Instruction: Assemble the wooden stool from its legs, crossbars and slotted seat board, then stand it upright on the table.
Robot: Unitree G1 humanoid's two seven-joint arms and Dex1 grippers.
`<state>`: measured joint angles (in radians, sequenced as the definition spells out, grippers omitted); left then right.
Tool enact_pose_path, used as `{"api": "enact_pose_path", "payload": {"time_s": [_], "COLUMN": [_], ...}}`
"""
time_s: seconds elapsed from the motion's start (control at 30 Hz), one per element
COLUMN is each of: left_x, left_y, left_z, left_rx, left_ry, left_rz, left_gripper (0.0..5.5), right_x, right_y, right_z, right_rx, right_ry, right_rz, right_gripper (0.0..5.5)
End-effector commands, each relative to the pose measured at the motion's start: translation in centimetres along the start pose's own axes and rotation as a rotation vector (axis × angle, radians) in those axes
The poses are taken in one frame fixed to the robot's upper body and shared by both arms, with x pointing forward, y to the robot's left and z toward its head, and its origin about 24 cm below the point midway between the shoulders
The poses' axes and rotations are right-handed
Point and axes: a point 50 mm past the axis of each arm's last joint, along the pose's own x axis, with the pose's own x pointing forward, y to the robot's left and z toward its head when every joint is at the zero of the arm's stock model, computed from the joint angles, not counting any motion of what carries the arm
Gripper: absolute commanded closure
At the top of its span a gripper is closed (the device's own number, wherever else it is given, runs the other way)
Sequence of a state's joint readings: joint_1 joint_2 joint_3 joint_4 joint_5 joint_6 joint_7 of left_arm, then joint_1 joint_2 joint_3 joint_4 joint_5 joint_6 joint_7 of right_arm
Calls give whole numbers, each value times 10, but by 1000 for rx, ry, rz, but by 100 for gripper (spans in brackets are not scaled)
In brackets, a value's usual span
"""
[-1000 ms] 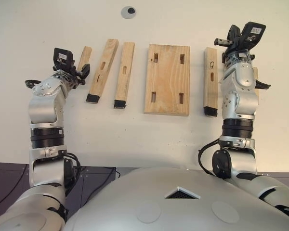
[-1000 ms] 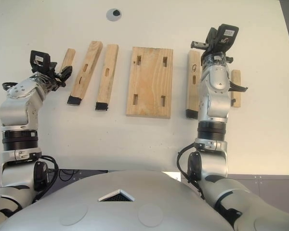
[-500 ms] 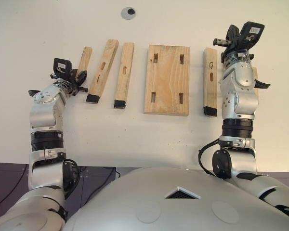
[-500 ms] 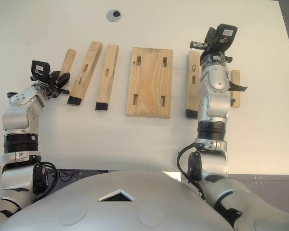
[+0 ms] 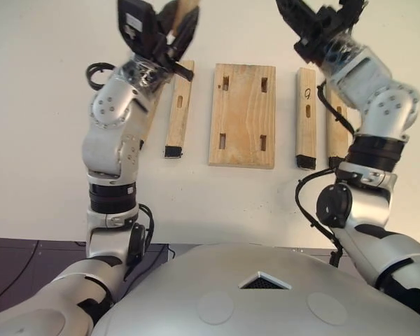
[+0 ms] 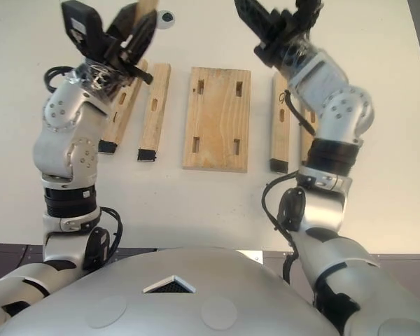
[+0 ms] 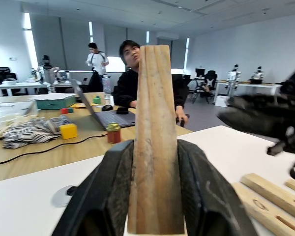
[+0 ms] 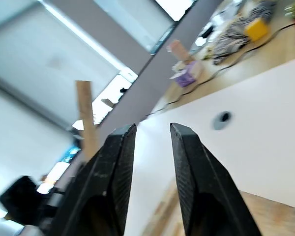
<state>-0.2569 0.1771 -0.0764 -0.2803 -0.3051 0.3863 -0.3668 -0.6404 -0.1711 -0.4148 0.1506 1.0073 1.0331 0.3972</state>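
- A white tabletop (image 5: 49,63) spans the head views, with a round cable grommet (image 6: 167,19) set in its far part.
- Below its near edge lies a dark floor (image 5: 7,252) crossed by black cables.
- Beyond the white table stands a wooden desk (image 7: 49,157). It carries a laptop (image 7: 108,117), a yellow block (image 7: 68,131), a striped cloth (image 7: 24,133), a small jar (image 7: 113,133) and a teal box (image 7: 56,101).
- The room is an open office with grey walls (image 7: 246,49), a pale ceiling (image 7: 113,10) and tall bright window strips (image 7: 27,42).
- A black office chair (image 7: 1,73) stands far back.
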Motion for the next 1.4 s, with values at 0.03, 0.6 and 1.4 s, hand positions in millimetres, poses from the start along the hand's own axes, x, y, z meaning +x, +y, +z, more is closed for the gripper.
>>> {"api": "enact_pose_path", "payload": {"time_s": [0.03, 0.6, 1.4], "left_x": [-1, 4, 6], "left_y": [-9, -29, -26], "left_z": [-7, -12, -23], "left_rx": [5, 11, 66], "left_ry": [29, 22, 78], "left_rz": [-25, -94, -78], "left_gripper": [427, 427, 391], "right_x": [-2, 0, 5], "right_y": [12, -9, -13], "right_z": [1, -3, -7], "right_rx": [51, 82, 128], "right_ry": [56, 132, 6], "right_rz": [69, -62, -98], "right_gripper": [340, 254, 511]}}
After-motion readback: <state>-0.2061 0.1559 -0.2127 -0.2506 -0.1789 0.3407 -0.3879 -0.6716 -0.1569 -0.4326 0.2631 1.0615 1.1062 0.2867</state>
